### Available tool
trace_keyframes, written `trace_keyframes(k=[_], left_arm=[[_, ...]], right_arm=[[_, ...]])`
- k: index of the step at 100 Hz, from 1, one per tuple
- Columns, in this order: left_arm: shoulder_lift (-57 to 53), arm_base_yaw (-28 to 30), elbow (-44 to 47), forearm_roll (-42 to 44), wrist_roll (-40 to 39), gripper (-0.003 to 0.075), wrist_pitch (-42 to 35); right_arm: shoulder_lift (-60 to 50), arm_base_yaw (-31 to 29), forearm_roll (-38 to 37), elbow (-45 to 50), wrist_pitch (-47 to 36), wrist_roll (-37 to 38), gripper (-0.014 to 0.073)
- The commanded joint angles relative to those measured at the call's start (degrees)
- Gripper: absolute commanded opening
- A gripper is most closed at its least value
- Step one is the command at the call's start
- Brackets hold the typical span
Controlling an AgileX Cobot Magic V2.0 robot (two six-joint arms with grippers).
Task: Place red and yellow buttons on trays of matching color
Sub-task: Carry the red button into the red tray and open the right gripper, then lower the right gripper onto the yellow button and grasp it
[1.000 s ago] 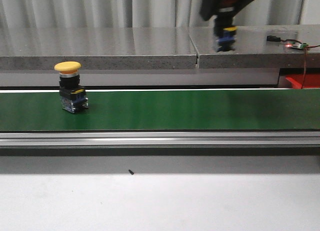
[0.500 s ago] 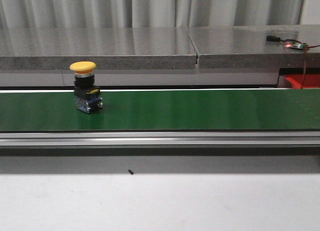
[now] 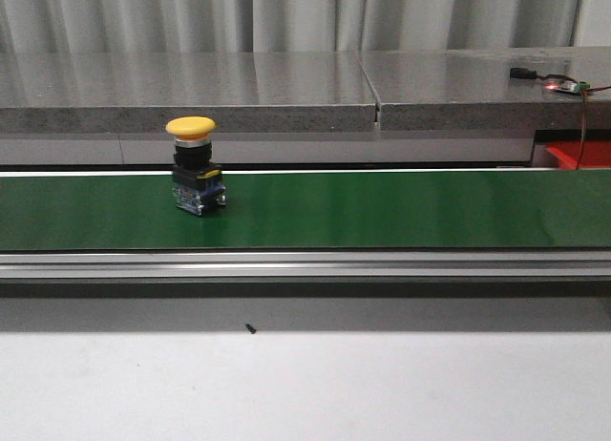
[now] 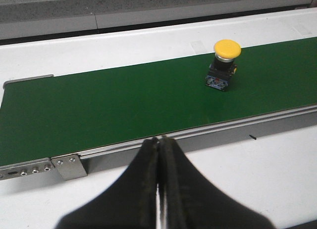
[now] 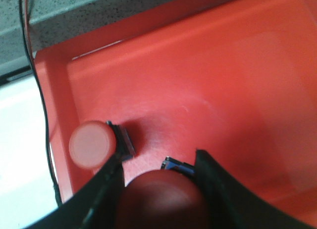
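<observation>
A yellow button [image 3: 196, 169] stands upright on the green conveyor belt [image 3: 382, 207], left of centre; the left wrist view has the same yellow button [image 4: 225, 63] well beyond my left gripper [image 4: 159, 140], which is shut and empty over the belt's near rail. My right gripper [image 5: 159, 162] hangs over the red tray [image 5: 223, 75], shut on a red button [image 5: 163, 199] whose cap fills the gap between the fingers. Another red button [image 5: 91, 143] stands upright in that tray. Only a corner of the red tray [image 3: 580, 155] shows in the front view. No yellow tray is in view.
A grey stone shelf [image 3: 286, 88] runs behind the belt, with a small lit circuit board [image 3: 563, 83] on its right end. An aluminium rail [image 3: 305, 264] edges the belt in front. A black wire [image 5: 42, 90] hangs beside the tray. A tiny black screw [image 3: 250, 328] lies on the white table.
The yellow button has travelled to the right along the belt. The right arm, seen a second ago at the top right holding a button, has left the front view.
</observation>
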Motion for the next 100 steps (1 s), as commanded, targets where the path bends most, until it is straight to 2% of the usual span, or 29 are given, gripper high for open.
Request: trace_keyframes(k=[1, 30, 58, 69, 80, 85, 92, 100], left_arm=[[0.33, -0.43, -1.52, -1.55, 0.03, -0.0019, -3.72], [0.33, -0.43, -1.52, -1.55, 0.03, -0.0019, -3.72], [0.33, -0.43, -1.52, -1.55, 0.03, -0.0019, -3.72], [0.33, -0.43, -1.52, -1.55, 0.03, -0.0019, -3.72], [0.33, -0.43, -1.52, -1.55, 0.03, -0.0019, -3.72], [0.33, -0.43, -1.52, -1.55, 0.03, -0.0019, -3.72], [0.33, -0.43, -1.52, -1.55, 0.03, -0.0019, -3.72], [0.33, -0.43, -1.52, -1.55, 0.03, -0.0019, -3.72]], right_arm=[[-1.42, -0.17, 1.72, -2.03, -6.55, -0.63, 0.0163], [3.97, -1.07, 1.82, -2.52, -12.35, -0.58, 0.0163], [9.10, -1.26, 2.41, -8.04, -10.76, -0.58, 0.0183], [10.76, -1.26, 2.69, -10.05, -8.52, -0.58, 0.0306], [11.18, -1.26, 2.76, -10.61, -8.23, -0.58, 0.0526], [11.18, -1.26, 2.76, -10.61, -8.45, -0.58, 0.0591], [11.18, -1.26, 2.76, -10.61, -8.50, -0.58, 0.0636], [11.00, -1.26, 2.46, -10.61, -8.25, -0.74, 0.0635]])
